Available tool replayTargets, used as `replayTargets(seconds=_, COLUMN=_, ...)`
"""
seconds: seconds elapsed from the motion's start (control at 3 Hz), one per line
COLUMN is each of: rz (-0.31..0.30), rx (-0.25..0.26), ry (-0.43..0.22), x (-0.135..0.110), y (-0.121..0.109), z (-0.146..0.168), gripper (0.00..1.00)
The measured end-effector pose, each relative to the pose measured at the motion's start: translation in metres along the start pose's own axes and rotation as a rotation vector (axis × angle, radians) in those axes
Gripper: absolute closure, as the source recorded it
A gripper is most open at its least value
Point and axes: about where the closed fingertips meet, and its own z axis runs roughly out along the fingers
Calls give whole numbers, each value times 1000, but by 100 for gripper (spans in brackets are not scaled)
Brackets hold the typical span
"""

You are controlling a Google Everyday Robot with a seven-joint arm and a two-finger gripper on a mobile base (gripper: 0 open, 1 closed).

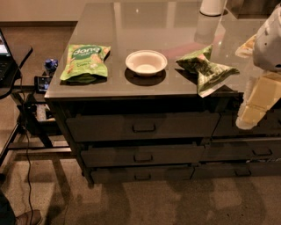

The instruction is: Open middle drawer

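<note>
The middle drawer [142, 155] is a wide dark grey front with a small rectangular pull handle [143, 157]. It sits between the taller top drawer [142, 126] and the slim bottom drawer [142, 174], and it looks closed. My gripper [246, 119] hangs at the right edge of the view, pale and blurred, below the white arm [270, 41]. It is in front of the right-hand column of drawers, to the right of the middle drawer's handle and above it. It holds nothing that I can see.
On the grey counter [114, 26] lie a green snack bag [85, 62], a white bowl [146, 62] and a crumpled green bag [206, 68]. A white container [213, 6] stands at the back. A second drawer column [259, 151] is on the right. A dark stand with cables [22, 110] is on the left.
</note>
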Motion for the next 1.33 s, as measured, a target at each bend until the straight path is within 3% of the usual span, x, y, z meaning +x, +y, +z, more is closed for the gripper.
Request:
replayTargets(seconds=0.67, rz=23, rx=-62, ry=16, x=16, y=31, z=53, gripper=0)
replayTargets(seconds=1.0, rz=23, rx=-63, ry=17, x=16, y=31, z=53, gripper=0)
replayTargets(seconds=1.33, rz=20, rx=-79, ry=21, x=16, y=47, z=67, gripper=0)
